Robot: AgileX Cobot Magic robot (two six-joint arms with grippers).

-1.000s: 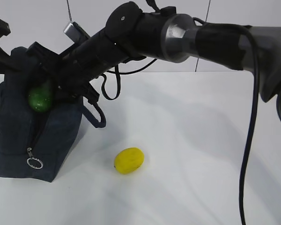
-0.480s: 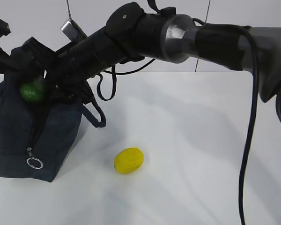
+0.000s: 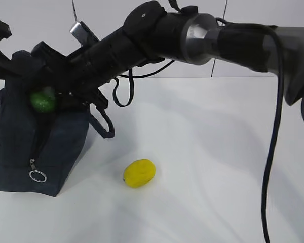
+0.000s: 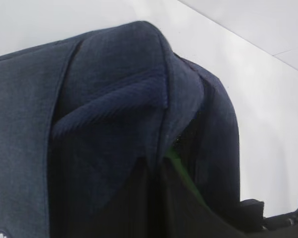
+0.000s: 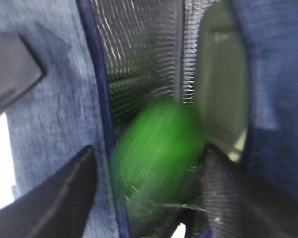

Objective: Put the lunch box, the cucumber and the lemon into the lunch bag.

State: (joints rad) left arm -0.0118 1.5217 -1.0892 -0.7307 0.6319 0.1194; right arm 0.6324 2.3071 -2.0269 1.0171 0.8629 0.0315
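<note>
The lunch bag [image 3: 28, 147] stands on the left of the white desk [image 3: 207, 152]; it is a boxy bag of dark navy fabric, with a zipper running down its front and a silver ring pull [image 3: 37, 175] hanging near the bottom; a padded loop handle [image 3: 104, 124] hangs at its right side. In the right wrist view the mouth of the bag is open, and the lining [image 5: 139, 54] inside is silvery with a fine quilted grid.

The cucumber [image 3: 43, 101] is at the mouth of the bag, with its round green end showing at the upper front; in the right wrist view it is a blurred glossy green shape [image 5: 156, 148] between the two dark fingers, partly inside the bag. Beside it, deeper in the bag, a pale greenish rounded surface is seen, which seems to be the lunch box [image 5: 221, 89]. The lemon [image 3: 139, 173] lies alone on the desk, right of the bag and apart from it; it is small, oval and bright yellow.

The right claw [image 5: 149, 193] stands quite wide, one finger on each side of the cucumber; I cannot tell if it grips the cucumber or only surrounds it. The left claw is a dark blur at the bottom of its own view, which shows mostly navy fabric [image 4: 104, 114] close up; it is closed.
</note>
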